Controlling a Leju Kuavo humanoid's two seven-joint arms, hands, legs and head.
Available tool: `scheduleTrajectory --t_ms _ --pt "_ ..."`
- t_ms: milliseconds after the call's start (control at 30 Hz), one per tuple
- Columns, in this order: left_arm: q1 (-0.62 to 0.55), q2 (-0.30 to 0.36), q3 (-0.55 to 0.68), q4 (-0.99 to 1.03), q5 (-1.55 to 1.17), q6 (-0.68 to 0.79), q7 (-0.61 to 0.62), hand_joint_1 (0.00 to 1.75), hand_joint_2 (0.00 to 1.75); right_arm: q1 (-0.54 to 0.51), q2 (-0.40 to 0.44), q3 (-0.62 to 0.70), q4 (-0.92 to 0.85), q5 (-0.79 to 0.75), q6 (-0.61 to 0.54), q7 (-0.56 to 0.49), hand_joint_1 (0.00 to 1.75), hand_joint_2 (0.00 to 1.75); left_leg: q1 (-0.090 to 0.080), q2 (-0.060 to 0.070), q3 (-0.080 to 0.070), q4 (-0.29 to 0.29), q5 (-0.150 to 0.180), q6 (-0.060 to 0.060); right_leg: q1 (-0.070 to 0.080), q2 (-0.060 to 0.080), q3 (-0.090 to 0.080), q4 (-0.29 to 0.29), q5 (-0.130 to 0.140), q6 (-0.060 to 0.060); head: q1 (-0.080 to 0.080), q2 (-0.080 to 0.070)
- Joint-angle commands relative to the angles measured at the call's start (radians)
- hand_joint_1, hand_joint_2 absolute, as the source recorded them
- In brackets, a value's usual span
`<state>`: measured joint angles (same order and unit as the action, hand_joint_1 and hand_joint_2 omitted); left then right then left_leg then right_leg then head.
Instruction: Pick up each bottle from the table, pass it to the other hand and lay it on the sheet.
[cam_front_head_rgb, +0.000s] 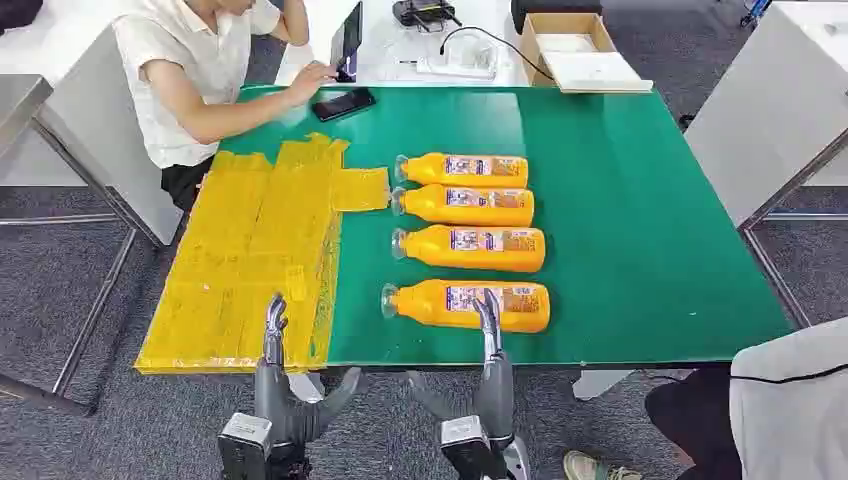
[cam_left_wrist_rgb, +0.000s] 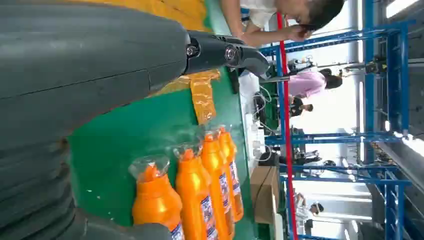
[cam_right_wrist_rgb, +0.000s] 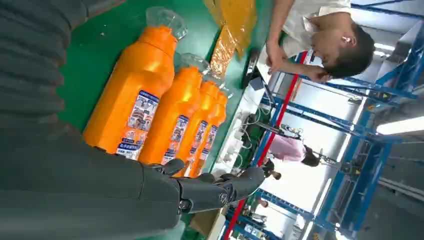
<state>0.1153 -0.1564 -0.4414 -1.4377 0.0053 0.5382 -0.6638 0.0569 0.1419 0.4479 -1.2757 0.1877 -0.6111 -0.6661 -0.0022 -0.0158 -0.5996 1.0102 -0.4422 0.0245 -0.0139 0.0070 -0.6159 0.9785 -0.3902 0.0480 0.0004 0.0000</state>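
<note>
Here you see four orange bottles lying in a row on the green table (cam_front_head_rgb: 640, 250), all with clear caps pointing toward the yellow sheet (cam_front_head_rgb: 255, 260). Take the sheet as your landmark: it covers the table's left part and hangs over the near edge. The bottles lie just right of it, none touching it. The nearest bottle (cam_front_head_rgb: 465, 305) lies closest to the table's near edge; the second bottle (cam_front_head_rgb: 470, 247), third bottle (cam_front_head_rgb: 463, 204) and farthest bottle (cam_front_head_rgb: 462, 169) follow behind it, side by side.

Your left robot hand (cam_front_head_rgb: 290, 385) sits at the near edge of the sheet, fingers spread, one finger reaching up over the sheet, holding nothing. Your right robot hand (cam_front_head_rgb: 480, 385) sits well right of the sheet, also spread and holding nothing, with one finger stretched over the nearest bottle's label; you cannot tell whether it touches.

Beyond the sheet, a person (cam_front_head_rgb: 200, 70) leans on the table's far corner beside a phone (cam_front_head_rgb: 343, 103).
</note>
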Motion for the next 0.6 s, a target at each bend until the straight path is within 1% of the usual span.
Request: scheduleTrajectory --t_ms 33,133,167,200,233,267,300,333,367,400,433,467,500,567,600 --pt "-0.027 0.017 -0.009 0.010 0.008 0.002 -0.022 0.00 1.75 -0.035 0.006 -0.001 0.041 -0.002 0.003 -0.029 0.00 1.75 0.000 0.001 0.003 -0.001 -0.001 -0.001 0.001 0.000 0.003 -0.001 -0.001 -0.001 0.000 0.000" --pt "-0.027 0.020 -0.015 0.006 0.000 -0.004 -0.020 0.00 1.75 -0.037 0.005 0.005 0.050 0.005 -0.001 -0.032 0.00 1.75 0.001 0.002 0.005 -0.001 -0.002 -0.002 0.001 0.000 0.005 -0.001 -0.001 -0.002 0.000 0.000" --pt "-0.030 0.021 -0.017 0.008 -0.004 -0.007 -0.017 0.00 1.75 -0.042 -0.002 0.010 0.051 0.043 -0.034 -0.032 0.00 1.75 0.001 0.002 0.006 -0.001 -0.002 -0.002 0.001 0.000 0.005 -0.001 -0.002 -0.002 0.000 0.000" --pt "-0.036 0.019 -0.018 0.016 -0.007 -0.010 -0.013 0.00 1.75 -0.049 -0.009 0.010 0.060 0.095 -0.082 -0.032 0.00 1.75 0.000 0.001 0.003 -0.001 -0.001 -0.001 0.000 0.000 0.003 -0.001 -0.001 -0.001 0.000 0.000" --pt "-0.040 0.018 -0.019 0.021 -0.007 -0.013 -0.011 0.00 1.75 -0.056 -0.016 0.003 0.063 0.101 -0.084 -0.032 0.00 1.75 0.001 0.002 0.006 -0.001 -0.002 -0.002 0.001 0.000 0.005 -0.001 -0.002 -0.002 0.000 0.000" --pt "-0.045 0.017 -0.021 0.029 -0.004 -0.020 -0.009 0.00 1.75 -0.060 -0.019 -0.016 0.062 0.093 -0.079 -0.027 0.00 1.75 0.001 0.001 0.003 -0.001 -0.001 -0.001 0.001 0.000 0.003 -0.001 -0.001 -0.001 0.000 0.000" --pt "-0.045 0.016 -0.021 0.030 -0.004 -0.020 -0.009 0.00 1.75 -0.063 -0.023 -0.019 0.061 0.091 -0.073 -0.027 0.00 1.75 0.000 0.002 0.005 -0.001 -0.001 -0.001 0.001 0.000 0.005 -0.001 -0.001 -0.002 0.000 0.000" --pt "-0.046 0.017 -0.026 0.035 -0.004 -0.026 -0.008 0.00 1.75 -0.069 -0.030 -0.036 0.060 0.084 -0.060 -0.013 0.00 1.75 0.000 0.001 0.003 -0.001 0.000 -0.001 0.000 -0.001 0.003 -0.001 0.000 -0.001 0.000 0.000" --pt "-0.046 0.017 -0.027 0.036 -0.004 -0.025 -0.008 0.00 1.75 -0.072 -0.033 -0.042 0.060 0.084 -0.054 -0.011 0.00 1.75 0.000 0.001 0.005 -0.001 -0.001 -0.001 0.001 -0.001 0.005 -0.001 -0.001 -0.002 0.000 0.000" --pt "-0.046 0.017 -0.027 0.036 -0.004 -0.025 -0.008 0.00 1.75 -0.072 -0.033 -0.042 0.060 0.084 -0.054 -0.011 0.00 1.75 0.000 0.000 0.004 -0.001 0.000 -0.001 0.000 -0.001 0.004 -0.001 -0.001 -0.001 0.000 0.000" --pt "-0.045 0.020 -0.032 0.039 -0.004 -0.029 -0.006 0.00 1.75 -0.080 -0.041 -0.053 0.078 0.126 -0.041 0.027 0.00 1.75 0.000 0.001 0.006 -0.002 -0.001 -0.002 0.001 -0.001 0.006 -0.002 -0.001 -0.002 0.000 0.000" --pt "-0.046 0.021 -0.034 0.043 -0.003 -0.033 -0.004 0.00 1.75 -0.086 -0.047 -0.066 0.091 0.170 -0.036 0.056 0.00 1.75 0.000 0.000 0.004 -0.001 -0.001 -0.001 0.001 -0.001 0.004 -0.001 -0.001 -0.001 0.000 0.000" --pt "-0.048 0.020 -0.033 0.048 -0.004 -0.031 -0.003 0.00 1.75 -0.094 -0.049 -0.088 0.106 0.184 -0.033 0.062 0.00 1.75 0.000 0.001 0.006 -0.002 -0.002 -0.002 0.001 -0.001 0.005 -0.001 -0.001 -0.002 0.000 0.000" --pt "-0.051 0.021 -0.036 0.053 -0.009 -0.032 -0.007 0.00 1.75 -0.115 -0.055 -0.120 0.138 0.205 -0.013 0.076 0.00 1.75 0.000 0.000 0.004 -0.002 0.000 -0.001 0.000 -0.001 0.004 -0.002 -0.001 -0.001 0.000 0.000" --pt "-0.050 0.020 -0.034 0.051 -0.011 -0.033 -0.013 0.00 1.75 -0.127 -0.062 -0.135 0.160 0.251 -0.014 0.104 0.00 1.75 0.000 0.001 0.007 -0.003 -0.001 -0.001 0.001 -0.001 0.007 -0.003 -0.001 -0.002 0.000 0.000"
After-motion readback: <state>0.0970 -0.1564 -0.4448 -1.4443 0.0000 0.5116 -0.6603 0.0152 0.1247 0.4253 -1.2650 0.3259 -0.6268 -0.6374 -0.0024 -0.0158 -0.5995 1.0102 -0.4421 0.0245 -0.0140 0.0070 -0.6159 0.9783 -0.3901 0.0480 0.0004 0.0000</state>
